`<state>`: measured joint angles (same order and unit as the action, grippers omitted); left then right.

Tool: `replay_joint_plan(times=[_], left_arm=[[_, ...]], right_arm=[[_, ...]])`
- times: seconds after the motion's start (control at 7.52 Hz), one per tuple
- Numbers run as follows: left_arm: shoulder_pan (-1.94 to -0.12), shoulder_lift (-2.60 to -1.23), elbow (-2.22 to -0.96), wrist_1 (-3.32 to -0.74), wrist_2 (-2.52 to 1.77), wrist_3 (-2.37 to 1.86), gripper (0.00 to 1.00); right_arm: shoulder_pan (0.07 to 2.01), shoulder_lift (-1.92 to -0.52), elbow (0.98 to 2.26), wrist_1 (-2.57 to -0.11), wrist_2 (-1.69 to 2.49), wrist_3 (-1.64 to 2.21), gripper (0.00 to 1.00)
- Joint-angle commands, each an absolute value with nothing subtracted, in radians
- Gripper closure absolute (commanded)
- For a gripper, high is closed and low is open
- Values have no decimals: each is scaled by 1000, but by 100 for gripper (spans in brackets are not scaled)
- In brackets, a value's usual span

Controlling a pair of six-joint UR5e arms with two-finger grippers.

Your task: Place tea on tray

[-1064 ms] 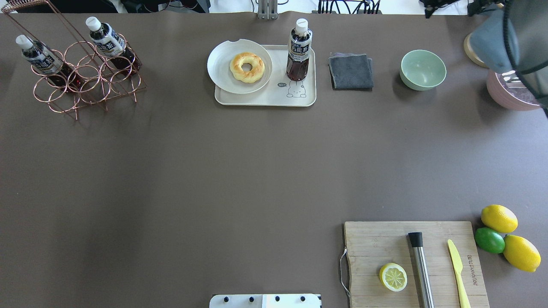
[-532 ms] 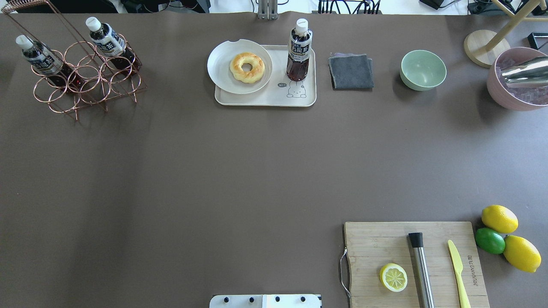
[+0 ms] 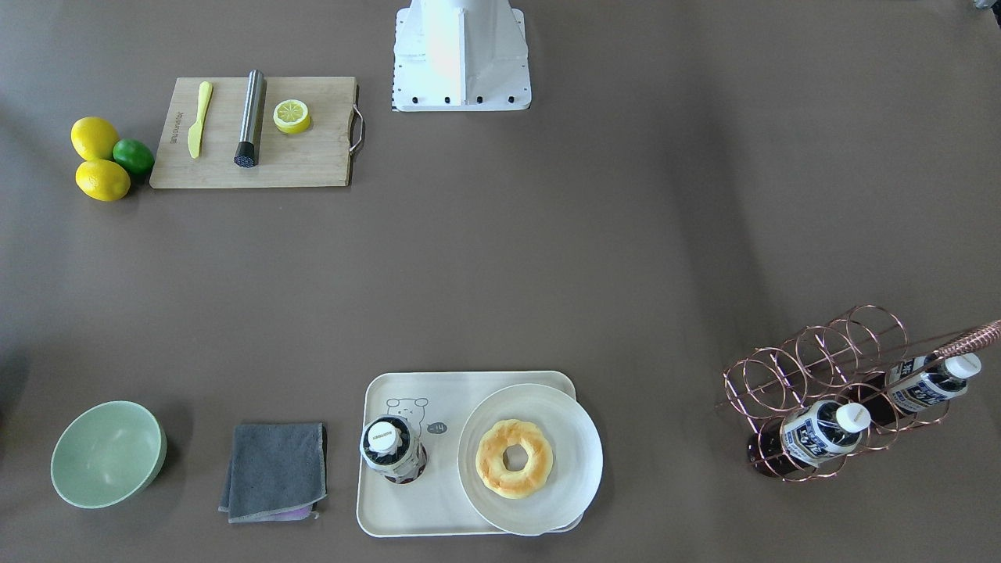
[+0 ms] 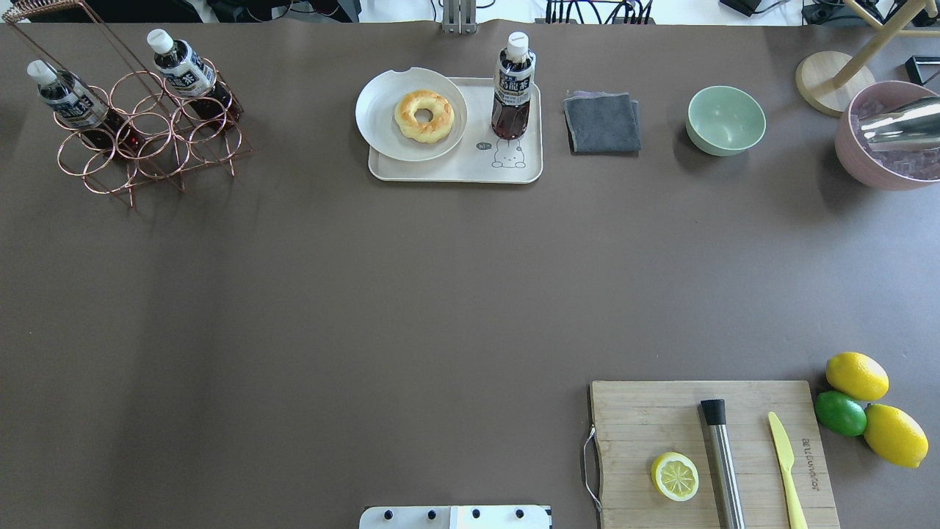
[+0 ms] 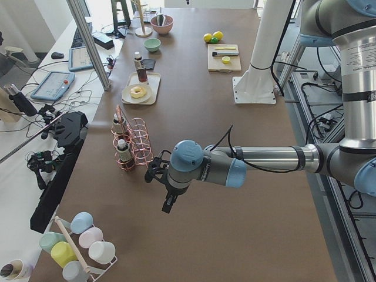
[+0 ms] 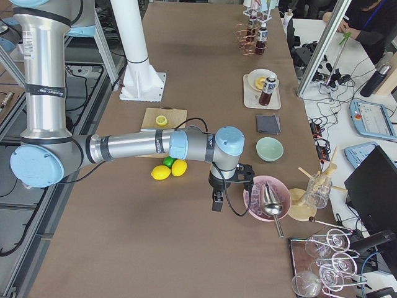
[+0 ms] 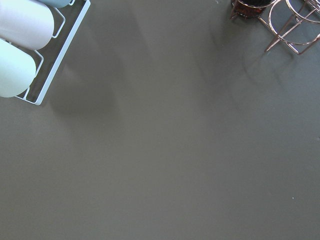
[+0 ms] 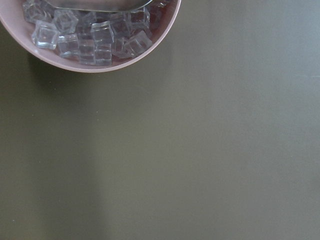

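One tea bottle (image 4: 512, 87) stands upright on the cream tray (image 4: 455, 170), by the bear drawing; it also shows in the front-facing view (image 3: 391, 447) on the tray (image 3: 407, 512). Two more tea bottles (image 4: 67, 97) (image 4: 182, 67) lie in a copper wire rack (image 4: 150, 139). Neither gripper shows in the overhead or front-facing view. My left gripper (image 5: 167, 204) hangs over bare table beside the rack. My right gripper (image 6: 216, 203) hangs beside the pink ice bowl (image 6: 267, 197). I cannot tell whether either is open or shut.
A white plate (image 4: 382, 117) with a doughnut (image 4: 424, 114) overlaps the tray. A grey cloth (image 4: 602, 122) and a green bowl (image 4: 725, 120) lie to its right. A cutting board (image 4: 639, 426) with a lemon half, muddler and knife sits front right, beside lemons (image 4: 856, 375).
A blue-grey part of the right arm at the overhead view's top right corner has moved out of that view, uncovering the pink bowl and wooden stand. The bottle and tray have not moved.
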<state>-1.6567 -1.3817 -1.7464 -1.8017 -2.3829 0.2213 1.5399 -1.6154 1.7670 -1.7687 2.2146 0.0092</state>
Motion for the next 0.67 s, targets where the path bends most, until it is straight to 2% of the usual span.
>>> replay_joint_plan(times=[0.0,0.13,0.53], left_arm=[[-1652,-1359,-1705,-1819,-2385,115,1],[-1652,-1362,-1642,-1838,-2388,124,1],[-1651,-1477,-1644,-1648,-2411,110,1]], right_arm=[[1545,-1617,1750,-1769,2244,11,0],[1545,-1618,1750,-1769,2244,11,0],[1545,-1617,1732,-1767,2244,9,0]])
